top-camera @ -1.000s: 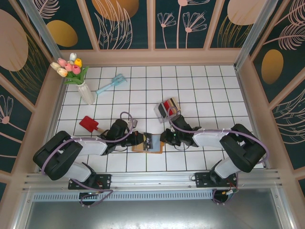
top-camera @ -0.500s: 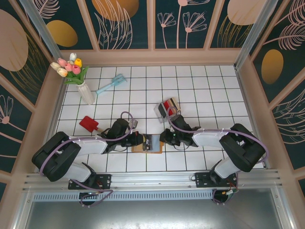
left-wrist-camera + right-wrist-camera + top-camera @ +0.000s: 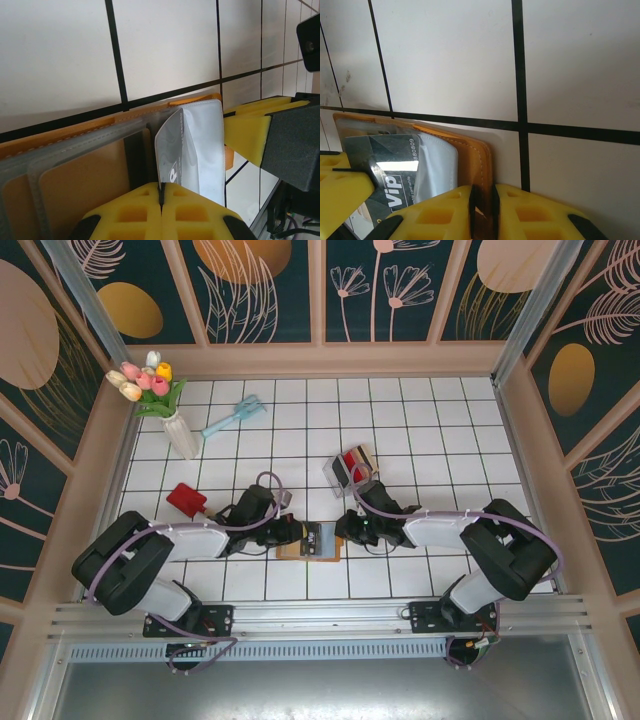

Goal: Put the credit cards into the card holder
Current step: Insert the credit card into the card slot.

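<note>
Lower centre, top view: card holder lying open on bench
Left jaws: clenched on grey card
Right jaws: grasping card holder's orange edge

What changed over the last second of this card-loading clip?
The left arm edged slightly rightward, toward the card holder. Nothing was taken hold of or let go: the left gripper stays shut on the dark grey card, and the right gripper stays clamped on the card holder's edge. The card holder and the right arm stayed put.
</note>
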`<state>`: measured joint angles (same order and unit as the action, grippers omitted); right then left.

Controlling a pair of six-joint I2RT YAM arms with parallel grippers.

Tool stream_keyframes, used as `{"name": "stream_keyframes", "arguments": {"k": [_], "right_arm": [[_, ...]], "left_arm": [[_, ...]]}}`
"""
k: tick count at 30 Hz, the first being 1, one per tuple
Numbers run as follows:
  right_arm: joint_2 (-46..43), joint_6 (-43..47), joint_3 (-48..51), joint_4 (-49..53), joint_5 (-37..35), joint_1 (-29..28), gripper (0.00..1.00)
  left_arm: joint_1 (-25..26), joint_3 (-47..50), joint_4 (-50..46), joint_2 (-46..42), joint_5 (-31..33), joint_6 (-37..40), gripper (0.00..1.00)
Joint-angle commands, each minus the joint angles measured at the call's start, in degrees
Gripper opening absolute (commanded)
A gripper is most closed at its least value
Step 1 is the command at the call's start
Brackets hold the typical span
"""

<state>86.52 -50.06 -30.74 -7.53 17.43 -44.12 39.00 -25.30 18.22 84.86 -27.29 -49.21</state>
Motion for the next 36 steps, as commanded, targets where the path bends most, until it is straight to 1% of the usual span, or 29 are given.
{"name": "stream_keyframes", "arguments": {"k": [1, 3, 5, 7, 8, 11, 13, 18, 28, 30, 36], "right_arm": [[1.88, -0.60, -1.08, -1.19, 0.32, -1.54, 0.20], [1.95, -0.56, -1.18, -1.17, 0.16, -1.58, 0.20], [2.00, -0.73, -1.17, -1.22, 0.06, -1.61, 0.20], [1.91, -0.78, -1.32, -0.95, -0.15, -1.67, 0.20], [1.83, -0.78, -1.38, -0.83, -0.41, -1.67, 0.20], [2.02, -0.48, -1.91, -0.02, -0.82, -1.67, 0.20], [1.94, -0.39, -1.95, 0.23, -0.84, -1.67, 0.20], [2.06, -0.21, -1.95, 0.26, -0.81, -1.67, 0.20], [2.31, 0.03, -2.32, 0.39, -0.80, -1.67, 0.20], [2.27, -0.10, -2.22, 0.20, -0.88, -1.76, 0.20], [2.84, 0.21, -2.65, 0.50, -0.66, -1.76, 0.20]], "left_arm": [[0.59, -1.55, -0.03, 2.42, -3.25, -0.41, 0.05], [0.61, -1.71, 0.66, 3.14, -4.50, -0.53, 0.06], [0.57, -2.03, -0.66, 3.13, -4.42, 0.33, 0.05], [0.62, -2.46, -4.75, 2.03, -2.01, 1.75, 0.04], [0.57, -2.28, -7.15, 0.84, 0.62, 2.09, 0.02], [0.60, -1.11, -10.88, -3.32, 6.68, 0.38, 0.02], [0.59, -0.19, -11.39, -4.82, 8.41, -1.45, 0.03], [0.58, 1.39, -8.25, -4.53, 6.53, -4.55, 0.03], [0.60, -1.20, -16.17, -6.49, 8.65, -2.76, 0.02], [0.58, -0.74, -15.47, -6.98, 8.75, -2.57, 0.03], [0.63, -1.39, -13.93, -4.41, 4.96, -1.46, 0.02]]}}
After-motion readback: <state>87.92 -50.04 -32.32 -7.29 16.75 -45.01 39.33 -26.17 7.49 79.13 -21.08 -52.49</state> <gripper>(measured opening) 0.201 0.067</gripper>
